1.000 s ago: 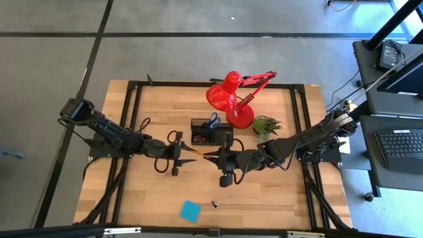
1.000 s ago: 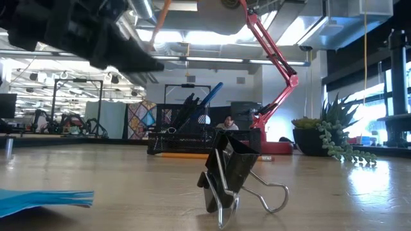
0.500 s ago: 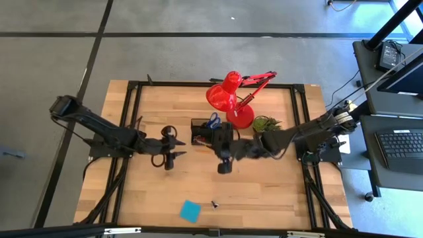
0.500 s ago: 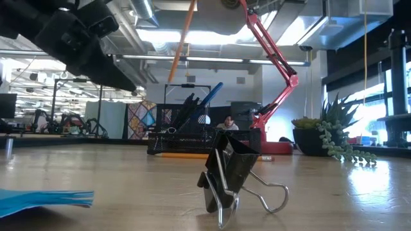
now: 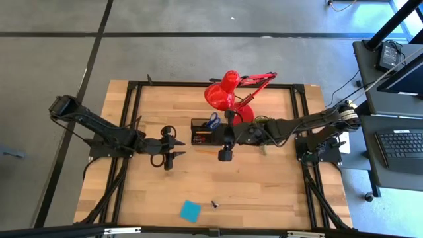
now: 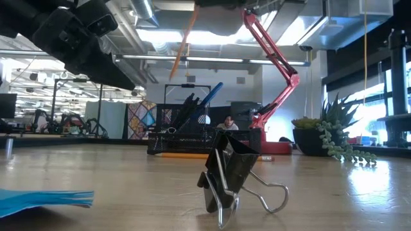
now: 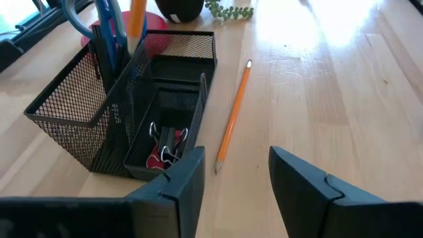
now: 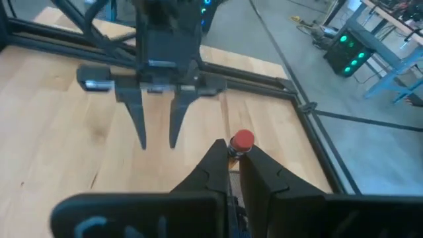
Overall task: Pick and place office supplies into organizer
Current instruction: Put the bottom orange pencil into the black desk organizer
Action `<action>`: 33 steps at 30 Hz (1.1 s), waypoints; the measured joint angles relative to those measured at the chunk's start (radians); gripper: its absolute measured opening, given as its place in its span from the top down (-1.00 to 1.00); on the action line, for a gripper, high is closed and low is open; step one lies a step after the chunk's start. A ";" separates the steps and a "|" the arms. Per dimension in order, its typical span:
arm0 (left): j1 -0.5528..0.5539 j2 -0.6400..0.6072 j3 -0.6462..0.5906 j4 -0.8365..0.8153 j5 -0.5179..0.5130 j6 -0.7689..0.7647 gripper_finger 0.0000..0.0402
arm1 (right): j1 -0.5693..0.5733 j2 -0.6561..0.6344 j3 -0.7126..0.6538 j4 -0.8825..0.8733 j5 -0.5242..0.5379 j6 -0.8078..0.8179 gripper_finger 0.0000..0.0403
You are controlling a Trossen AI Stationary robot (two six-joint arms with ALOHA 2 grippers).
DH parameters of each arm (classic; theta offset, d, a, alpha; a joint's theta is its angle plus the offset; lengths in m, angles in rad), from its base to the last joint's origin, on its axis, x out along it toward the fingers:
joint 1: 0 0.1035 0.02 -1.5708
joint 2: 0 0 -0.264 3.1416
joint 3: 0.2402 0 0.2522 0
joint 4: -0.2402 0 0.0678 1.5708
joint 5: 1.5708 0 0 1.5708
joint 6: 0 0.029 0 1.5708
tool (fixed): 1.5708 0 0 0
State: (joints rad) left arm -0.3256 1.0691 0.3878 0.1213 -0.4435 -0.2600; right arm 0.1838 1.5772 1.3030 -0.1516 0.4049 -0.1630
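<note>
The black mesh organizer (image 5: 210,132) (image 7: 132,112) stands in front of the red lamp, with blue-handled scissors (image 5: 213,121) upright in its tall compartment and black clips (image 7: 165,142) in a low one. My right gripper (image 5: 227,132) (image 8: 228,168) is beside the organizer, shut on an orange pencil (image 6: 183,42) that hangs at the tall compartment (image 7: 137,16). A second pencil (image 7: 232,112) lies flat on the table beside the organizer. My left gripper (image 5: 177,147) (image 7: 234,185) hovers open, left of the organizer. A binder clip (image 6: 234,176) and a blue sticky pad (image 5: 190,211) lie near the table's front edge. My right gripper pinches the orange pencil between its two fingers just below the red eraser end (image 8: 242,140), which sticks out past the fingertips. The pencil is lifted clear and hangs below the fingers, slightly tilted, point (image 6: 172,76) downward.
The red desk lamp (image 5: 228,99) stands just behind the organizer, with its arm reaching over it. A small green plant (image 5: 266,124) sits to the right of the lamp base. Bare wood lies between the organizer and the front edge.
My left gripper drew back toward the table's left edge, away from the pencil it shared with the right gripper. My right gripper carried that pencil from mid-table toward the far edge, up to the organizer. The pencil stayed hanging nearly upright.
</note>
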 joint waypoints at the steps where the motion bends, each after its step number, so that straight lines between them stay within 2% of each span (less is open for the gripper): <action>1: 0.000 0.000 0.000 0.000 0.000 0.000 0.21 | -0.009 -0.010 -0.029 0.031 -0.016 0.001 0.89; 7: 0.000 0.000 0.000 -0.040 0.001 -0.007 0.20 | -0.060 -0.131 -0.238 0.281 -0.089 0.007 0.89; 16: 0.000 0.000 0.000 -0.055 0.004 -0.015 0.20 | -0.125 -0.255 -0.443 0.369 -0.099 0.089 0.89; 27: 0.000 0.000 0.000 -0.067 -0.004 0.010 0.20 | -0.249 -0.265 -0.493 0.427 -0.290 0.166 0.89; 33: 0.000 0.000 0.000 -0.067 -0.007 0.019 0.20 | -0.256 -0.235 -0.492 0.426 -0.302 0.182 0.89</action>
State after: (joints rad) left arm -0.3256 1.0691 0.3878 0.0544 -0.4508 -0.2405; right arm -0.0719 1.3424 0.8108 0.2748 0.1030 0.0187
